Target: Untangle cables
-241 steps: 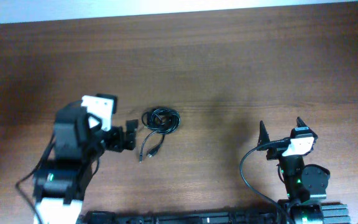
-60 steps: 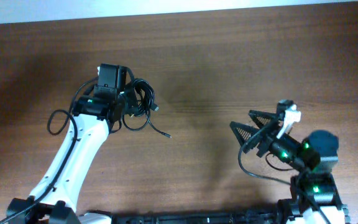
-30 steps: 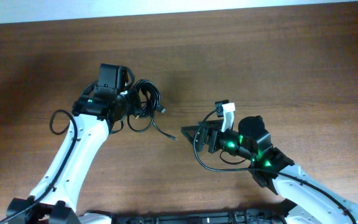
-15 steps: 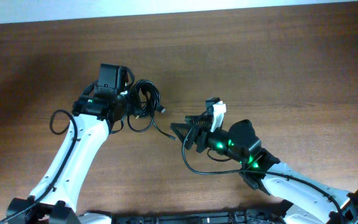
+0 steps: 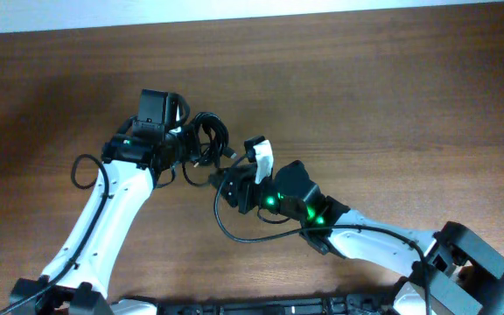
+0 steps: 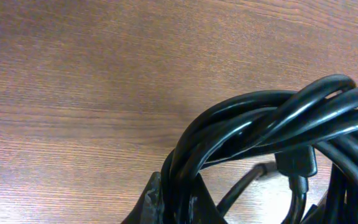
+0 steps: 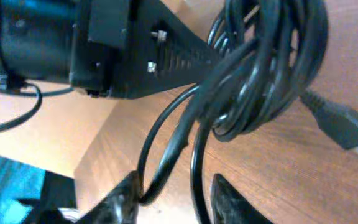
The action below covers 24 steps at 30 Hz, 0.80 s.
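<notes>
Wood table (image 5: 392, 87) open toward far edge; left gripper (image 5: 182, 150) clamps cables (image 5: 210, 133), right gripper (image 7: 178, 191) gapes around one strand

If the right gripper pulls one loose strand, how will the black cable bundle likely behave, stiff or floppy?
Probably floppy: the cables hang in loose loops from the left gripper. Likely light, the strands being thin. The twisted coils may catch and drag along rather than slip free.

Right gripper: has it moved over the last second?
Yes. Against the table's far edge, the right gripper has travelled left, reaching the cables held by the left gripper.
</notes>
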{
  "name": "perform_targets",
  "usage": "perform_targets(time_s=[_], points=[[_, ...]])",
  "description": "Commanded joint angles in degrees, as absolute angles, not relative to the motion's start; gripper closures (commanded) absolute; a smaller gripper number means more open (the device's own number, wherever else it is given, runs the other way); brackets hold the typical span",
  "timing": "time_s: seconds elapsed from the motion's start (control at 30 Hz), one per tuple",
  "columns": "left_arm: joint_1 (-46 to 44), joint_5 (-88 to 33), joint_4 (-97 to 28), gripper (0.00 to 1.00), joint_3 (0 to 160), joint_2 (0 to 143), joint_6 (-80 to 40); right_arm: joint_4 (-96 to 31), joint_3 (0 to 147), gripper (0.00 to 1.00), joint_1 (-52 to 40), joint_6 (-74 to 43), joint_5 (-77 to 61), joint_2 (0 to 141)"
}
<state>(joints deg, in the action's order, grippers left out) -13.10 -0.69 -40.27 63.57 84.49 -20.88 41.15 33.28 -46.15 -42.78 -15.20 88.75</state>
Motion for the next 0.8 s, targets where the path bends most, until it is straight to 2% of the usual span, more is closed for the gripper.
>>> perform_targets(time_s=[0.0,0.03,0.1,0.17,0.27,0.4,0.47,0.57,0.77], points=[[-12.95,-1.78,-39.75,1.0,64.73,83.59,-21.85,41.43,34.41,0.89,-46.11,-46.37,-14.79,89.14],[-12.97,-1.78,-39.75,1.0,64.73,83.59,-21.82,41.43,34.41,0.96,-46.11,-48.95,-14.76,89.14],[-12.97,-1.78,-39.75,1.0,64.73,83.59,-21.78,42.24,34.41,0.96,-45.78,-50.48,-15.46,89.08],[-12.97,-1.78,-39.79,1.0,64.73,83.59,-19.79,48.1,34.44,0.96,-42.26,-51.24,-22.0,89.08],[-12.97,-2.42,-39.72,1.0,64.71,83.59,-19.25,48.84,34.41,0.96,-37.54,-57.98,-23.86,89.1],[-12.97,-6.44,-39.72,1.0,64.71,83.59,-19.2,49.74,34.46,0.96,-36.23,-57.52,-23.77,89.1],[-12.95,-4.82,-39.72,1.0,64.71,83.59,-18.31,56.12,34.46,0.96,-34.57,-57.54,-29.32,89.08],[-12.95,1.96,-39.75,1.0,64.71,83.59,-18.31,59.0,34.46,0.96,-27.33,-57.6,-41.1,89.08],[-12.95,3.05,-39.4,1.0,64.71,83.59,-18.33,58.96,34.46,0.95,-12.62,-57.95,-55.81,89.08]])
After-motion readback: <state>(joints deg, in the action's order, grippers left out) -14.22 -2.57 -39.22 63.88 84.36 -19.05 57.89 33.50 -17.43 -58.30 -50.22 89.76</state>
